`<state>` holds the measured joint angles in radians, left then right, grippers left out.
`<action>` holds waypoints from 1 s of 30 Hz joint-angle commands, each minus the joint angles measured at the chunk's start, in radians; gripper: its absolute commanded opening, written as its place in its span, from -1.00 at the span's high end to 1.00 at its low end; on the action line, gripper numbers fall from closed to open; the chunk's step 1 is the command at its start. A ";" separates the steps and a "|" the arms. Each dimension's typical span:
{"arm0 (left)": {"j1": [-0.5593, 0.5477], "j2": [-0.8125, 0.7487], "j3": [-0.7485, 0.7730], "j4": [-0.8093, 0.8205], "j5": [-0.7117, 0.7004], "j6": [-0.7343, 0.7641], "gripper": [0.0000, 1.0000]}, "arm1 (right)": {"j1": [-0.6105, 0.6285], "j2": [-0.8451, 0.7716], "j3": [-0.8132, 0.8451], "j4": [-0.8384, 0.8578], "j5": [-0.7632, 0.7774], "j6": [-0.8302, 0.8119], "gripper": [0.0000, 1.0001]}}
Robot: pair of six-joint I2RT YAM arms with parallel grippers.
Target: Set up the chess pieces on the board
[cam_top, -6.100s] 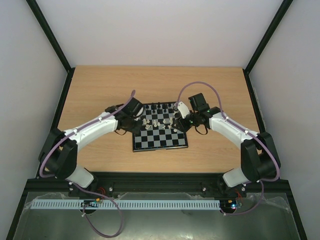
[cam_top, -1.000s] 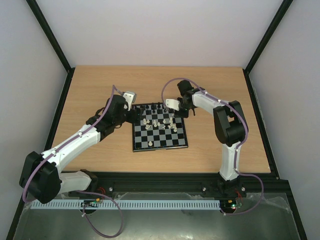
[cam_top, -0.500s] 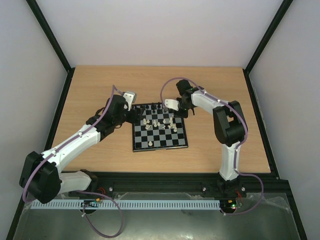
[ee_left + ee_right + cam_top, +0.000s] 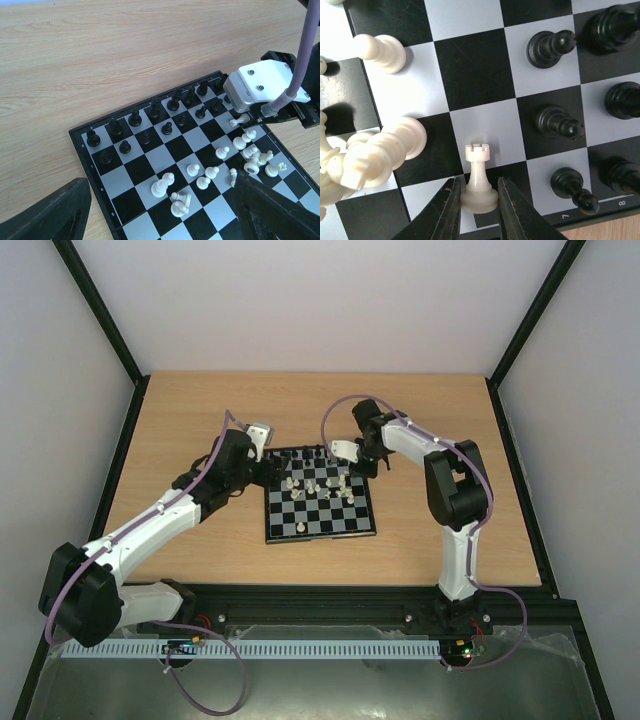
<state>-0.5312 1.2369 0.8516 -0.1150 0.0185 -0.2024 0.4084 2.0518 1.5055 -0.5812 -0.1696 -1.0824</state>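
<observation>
The board (image 4: 300, 525) lies mid-table. Black chess pieces (image 4: 150, 120) stand in two rows along its far edge. White chess pieces (image 4: 210, 172) are scattered over the middle, some tipped over. My right gripper (image 4: 480, 210) reaches over the far right part of the board (image 4: 475, 65). Its jaws press both sides of the base of a white rook (image 4: 480, 177), which also shows under that gripper's white camera block as the white rook (image 4: 237, 120). My left gripper (image 4: 160, 215) hovers open above the board's left edge with nothing between its fingers (image 4: 50, 210).
Bare wooden table (image 4: 200, 400) surrounds the board, bounded by black frame rails (image 4: 100, 310) and pale walls. Black pawns (image 4: 555, 122) stand just right of the rook, and a cluster of white pieces (image 4: 375, 150) is just to its left.
The right gripper's jaws have closed in on the white rook's base over the last second. Both arms have held their places since then; six seconds ago they were posed differently.
</observation>
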 commanded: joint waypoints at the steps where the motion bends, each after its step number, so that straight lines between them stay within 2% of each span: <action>1: 0.007 -0.001 0.012 0.008 0.006 -0.006 -0.61 | 0.007 0.025 0.025 -0.073 -0.008 0.025 0.55; 10: 0.008 0.008 0.012 0.010 0.020 -0.016 -0.61 | -0.002 0.019 0.028 -0.066 -0.027 0.097 0.65; 19: 0.008 0.063 0.033 0.000 0.105 -0.105 -0.58 | -0.086 -0.140 0.045 -0.094 -0.198 0.288 0.65; 26: 0.008 0.150 0.091 -0.006 0.277 -0.226 -0.47 | -0.088 -0.364 -0.132 -0.037 -0.318 0.418 0.64; 30: 0.009 0.203 0.096 0.094 0.498 -0.307 -0.31 | -0.085 -0.478 -0.255 0.007 -0.439 0.494 0.63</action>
<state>-0.5270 1.3983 0.9180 -0.1112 0.2760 -0.4057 0.3164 1.6451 1.3571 -0.5785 -0.4488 -0.6979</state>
